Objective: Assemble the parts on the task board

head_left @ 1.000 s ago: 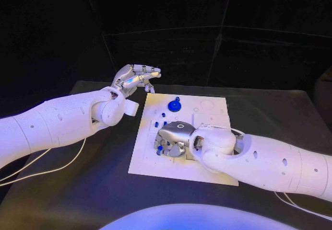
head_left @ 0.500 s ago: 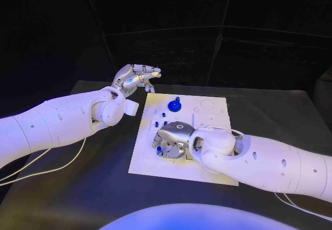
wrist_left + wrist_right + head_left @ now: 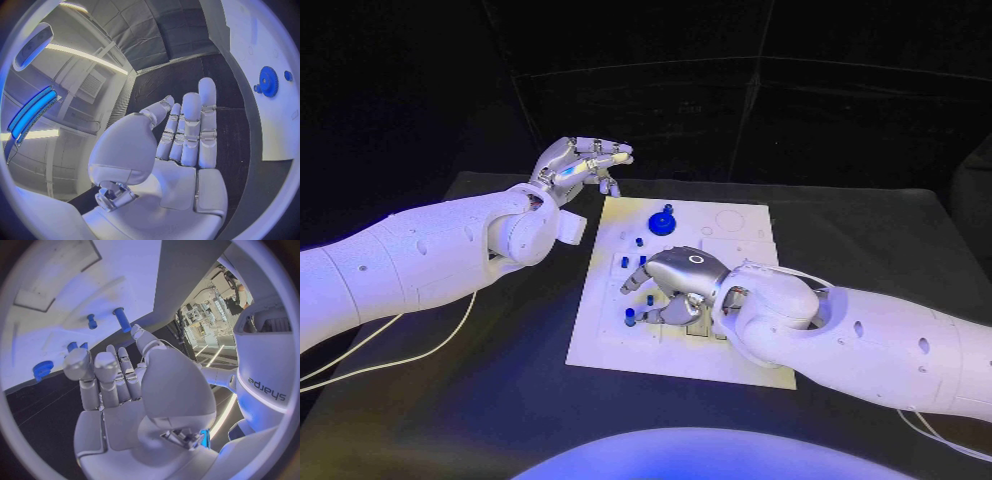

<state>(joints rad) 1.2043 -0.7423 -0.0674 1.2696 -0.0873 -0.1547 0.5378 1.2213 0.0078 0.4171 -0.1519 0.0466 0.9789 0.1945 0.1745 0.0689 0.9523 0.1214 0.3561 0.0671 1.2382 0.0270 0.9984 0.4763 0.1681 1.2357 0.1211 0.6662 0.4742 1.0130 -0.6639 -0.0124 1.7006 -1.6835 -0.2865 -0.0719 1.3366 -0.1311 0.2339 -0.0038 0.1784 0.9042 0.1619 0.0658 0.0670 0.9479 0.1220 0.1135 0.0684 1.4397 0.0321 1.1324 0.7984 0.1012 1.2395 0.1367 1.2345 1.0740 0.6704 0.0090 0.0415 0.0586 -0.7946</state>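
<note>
Overhead: two robot hands at a white task board

Centrally in the head view, a white task board [image 3: 678, 352] lies on a black tabletop [image 3: 473, 400], running from the upper middle of the frame down toward the lower middle. Small blue parts sit on it. A round blue gear [image 3: 664, 221] with a knob on top rests near the board's upper edge, and short blue pegs [image 3: 626, 262] stand in a loose column down the board's left side.

From the right edge of the frame a white arm reaches in, and the right hand [image 3: 678, 285] hovers low over the middle of the board, back upward, fingers curled down toward the pegs. Whether it touches or holds any part I cannot tell from above. In the right wrist view the same hand [image 3: 119, 385] has its fingers bent with nothing visible between them, and the blue pegs [image 3: 122, 320] stand on the board just beyond the fingertips.

From the left edge comes the other white arm. The left hand [image 3: 581, 165] is raised beyond the board's upper left corner, off the board. In the left wrist view that hand [image 3: 181, 145] has straight fingers side by side and an empty palm, with the blue gear [image 3: 269, 81] on the board well apart from it.
</note>
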